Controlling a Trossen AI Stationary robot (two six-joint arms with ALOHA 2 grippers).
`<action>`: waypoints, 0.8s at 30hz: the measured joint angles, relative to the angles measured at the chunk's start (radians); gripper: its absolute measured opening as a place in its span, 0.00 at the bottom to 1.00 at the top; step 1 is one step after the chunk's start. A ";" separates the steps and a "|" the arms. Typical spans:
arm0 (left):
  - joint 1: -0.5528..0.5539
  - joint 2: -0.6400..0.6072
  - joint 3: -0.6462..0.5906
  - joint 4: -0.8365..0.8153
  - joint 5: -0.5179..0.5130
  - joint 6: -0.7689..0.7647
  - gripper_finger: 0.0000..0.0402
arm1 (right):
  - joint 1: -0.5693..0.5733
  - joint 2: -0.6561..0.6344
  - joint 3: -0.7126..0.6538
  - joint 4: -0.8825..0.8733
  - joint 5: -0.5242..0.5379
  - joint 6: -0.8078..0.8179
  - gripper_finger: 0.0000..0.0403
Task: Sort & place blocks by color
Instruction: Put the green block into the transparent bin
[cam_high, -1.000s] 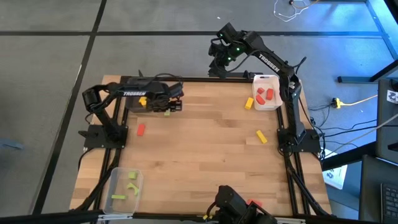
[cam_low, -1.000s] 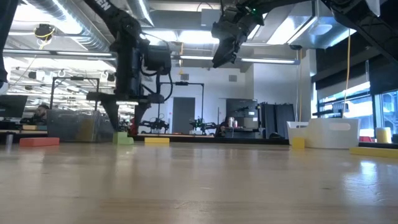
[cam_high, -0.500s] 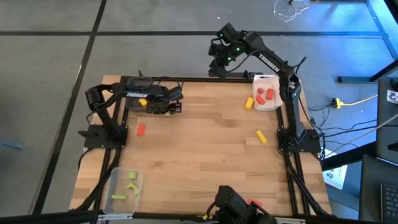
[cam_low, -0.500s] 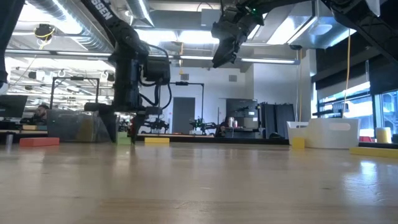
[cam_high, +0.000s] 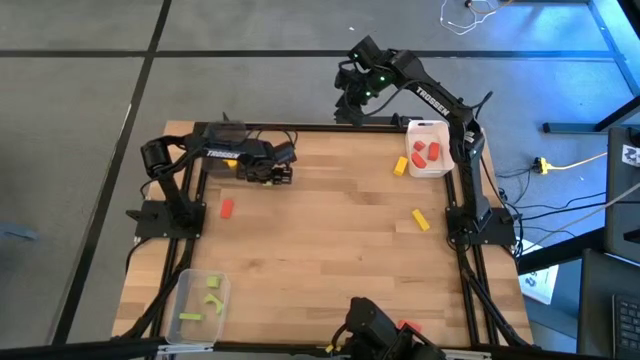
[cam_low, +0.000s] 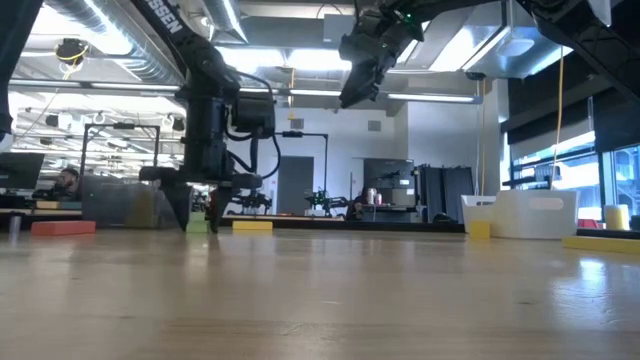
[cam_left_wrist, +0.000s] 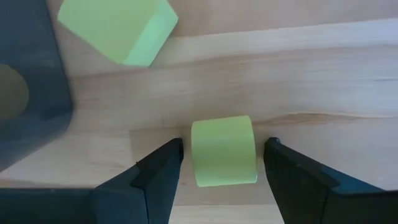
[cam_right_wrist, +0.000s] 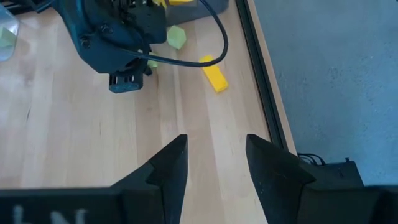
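Small light-green foam block (cam_left_wrist: 224, 151) fills gap between left gripper (cam_left_wrist: 222, 163) fingers; dark grey plastic tray (cam_left_wrist: 28, 93) crowds one flank

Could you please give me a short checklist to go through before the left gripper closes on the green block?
1. Left gripper open: ok, both fingers stand apart.
2. Light green block between the fingers: ok, with a small gap on each side.
3. Block resting on the table: ok, it lies flat on the wood.
4. Neighbours out of the grip: ok, the second green block and the dark grey tray lie beyond the fingertips.
5. Right gripper out of the way: ok, it hangs high at the table's far edge, fingers apart, holding nothing.
6. Clear tray with green pieces reachable: cannot tell.
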 joint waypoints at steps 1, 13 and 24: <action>0.004 0.000 0.000 0.001 0.007 0.016 0.55 | 0.000 0.000 0.000 0.002 0.000 0.000 0.40; 0.003 0.001 0.001 0.009 0.058 0.031 0.48 | 0.000 0.000 0.000 0.032 0.000 0.000 0.40; -0.002 0.006 0.044 -0.001 0.117 0.088 0.30 | 0.000 0.000 0.000 0.032 0.000 0.000 0.40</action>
